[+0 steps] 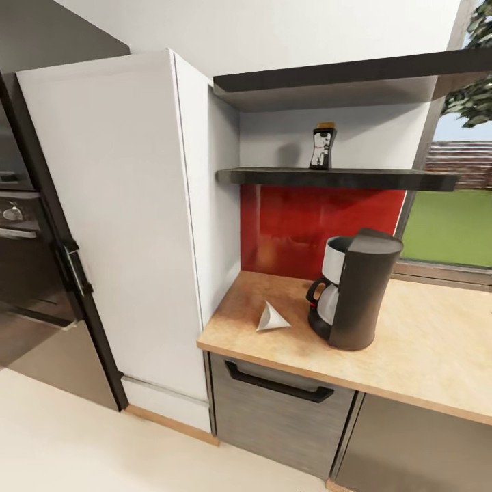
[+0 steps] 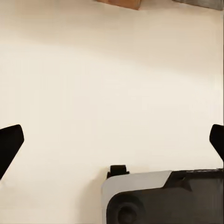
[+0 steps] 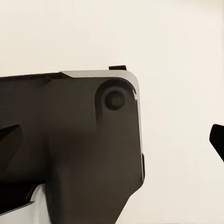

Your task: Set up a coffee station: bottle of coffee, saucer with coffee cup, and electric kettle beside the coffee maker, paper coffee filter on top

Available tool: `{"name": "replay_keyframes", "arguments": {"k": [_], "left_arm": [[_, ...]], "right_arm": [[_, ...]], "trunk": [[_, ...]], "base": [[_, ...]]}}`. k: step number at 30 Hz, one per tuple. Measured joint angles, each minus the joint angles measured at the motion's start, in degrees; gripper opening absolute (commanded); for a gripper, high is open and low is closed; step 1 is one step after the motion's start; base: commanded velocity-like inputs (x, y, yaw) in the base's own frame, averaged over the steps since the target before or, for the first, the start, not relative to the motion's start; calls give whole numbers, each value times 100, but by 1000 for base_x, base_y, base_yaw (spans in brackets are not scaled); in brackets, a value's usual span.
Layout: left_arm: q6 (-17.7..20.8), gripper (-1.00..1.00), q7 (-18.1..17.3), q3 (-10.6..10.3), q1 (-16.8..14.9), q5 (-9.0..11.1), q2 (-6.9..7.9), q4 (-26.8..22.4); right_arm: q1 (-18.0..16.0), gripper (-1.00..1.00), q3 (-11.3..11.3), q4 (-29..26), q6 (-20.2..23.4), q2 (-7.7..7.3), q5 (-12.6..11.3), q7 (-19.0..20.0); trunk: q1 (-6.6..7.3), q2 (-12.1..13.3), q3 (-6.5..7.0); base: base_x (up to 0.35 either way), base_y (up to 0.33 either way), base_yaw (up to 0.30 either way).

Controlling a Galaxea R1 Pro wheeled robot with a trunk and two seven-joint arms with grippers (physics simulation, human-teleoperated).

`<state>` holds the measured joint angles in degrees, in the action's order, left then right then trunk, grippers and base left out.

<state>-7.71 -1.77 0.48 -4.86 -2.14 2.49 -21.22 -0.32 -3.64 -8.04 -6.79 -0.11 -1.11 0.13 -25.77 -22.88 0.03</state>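
Coffee btl (image 1: pixel 322 145) upright nr shelf (image 1: pixel 383 180) front edge; clumsy reach cd topple it. Left gripper (image 2: pixel 112 140) & right gripper (image 3: pixel 114 140) jaws apart, empty.

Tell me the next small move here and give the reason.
Probably roll closer to the wooden countertop. The white paper coffee filter lies beside the dark grey coffee maker, and the dark bottle of coffee is on the black shelf, while both wrist views show open fingers over pale floor, so nothing seems within reach yet.
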Motion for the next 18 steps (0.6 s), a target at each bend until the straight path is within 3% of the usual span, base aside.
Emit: {"name": "replay_keyframes", "arguments": {"k": [2, 6, 11, 18], "left_arm": [[12, 100, -214, -4, -68, 0, 14, -326], [41, 100, -1218, -50, -371, -12, 77, -793], [39, 100, -2084, -68, -756, -14, 202, -893], [85, 100, -3534, -71, -1637, -17, 498, -911]], "right_arm": [[0, 100, 1, 2, -2, 0, 0, -1], [0, 100, 8, 4, -13, 0, 0, -5], [0, 100, 16, 4, -18, 0, 3, -4], [0, 100, 18, 4, -19, 0, 5, -3]], "trunk": [[0, 0, -1], [0, 0, 0], [0, 0, 0], [0, 0, 0]], "base": [[0, 0, -260], [0, 0, -264], [0, 0, -266], [0, 0, -266]]}}
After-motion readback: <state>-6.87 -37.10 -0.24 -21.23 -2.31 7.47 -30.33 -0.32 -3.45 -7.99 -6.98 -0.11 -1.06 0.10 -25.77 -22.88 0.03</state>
